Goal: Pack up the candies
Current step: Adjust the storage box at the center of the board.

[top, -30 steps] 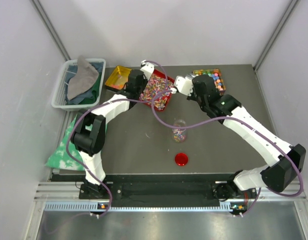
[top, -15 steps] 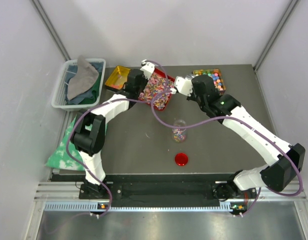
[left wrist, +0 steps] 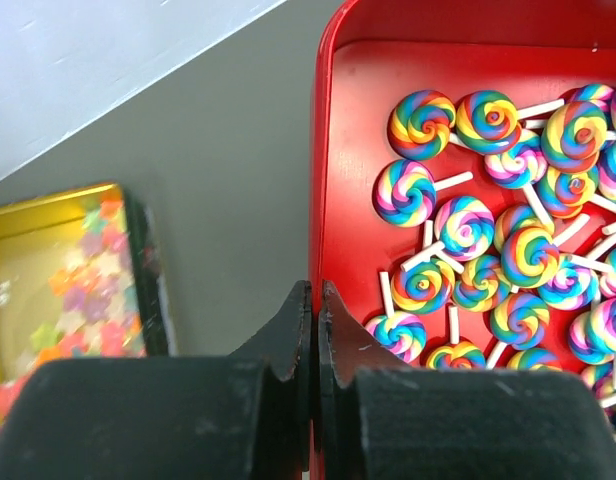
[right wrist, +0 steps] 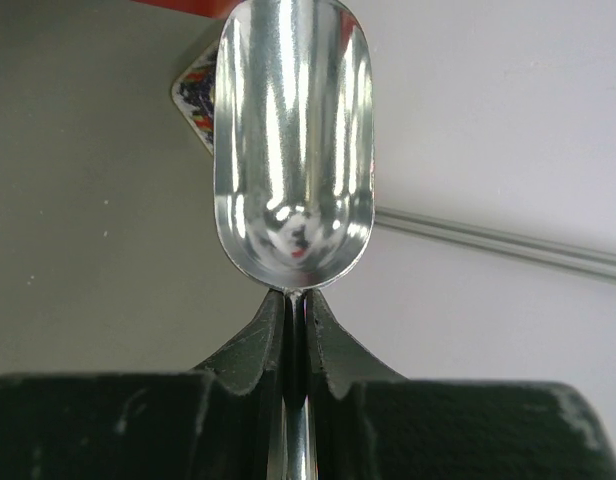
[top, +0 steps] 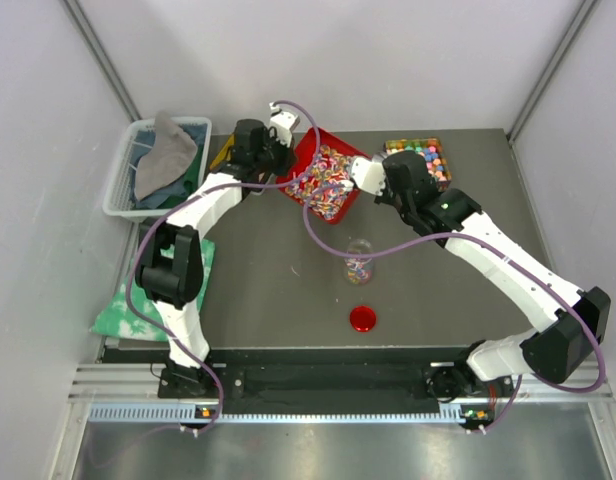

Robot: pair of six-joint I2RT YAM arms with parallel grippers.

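Packing appears barely begun: the left gripper (left wrist: 313, 300) has its jaws pinched shut on the rim of the red tray (left wrist: 324, 150), with swirl candies (left wrist: 508, 250) piled just right of them. The right gripper (right wrist: 296, 305) clamps an empty scoop (right wrist: 293, 140), and the open jar (top: 359, 258), set in front of both, holds few.

We read this as a robotics lab cell. White panel walls (top: 318, 60) box in a dark grey table (top: 268, 290) on three sides, and an aluminium rail (top: 118, 385) runs along 6 o'clock, where the left arm (top: 203, 205) and right arm (top: 498, 260) are bolted. Props are staged: a basket (top: 118, 200) of cloths (top: 166, 150) at 10 o'clock, a red tray (top: 306, 150) of candies (top: 326, 180) at 12, a metal scoop (right wrist: 293, 130) beside it.
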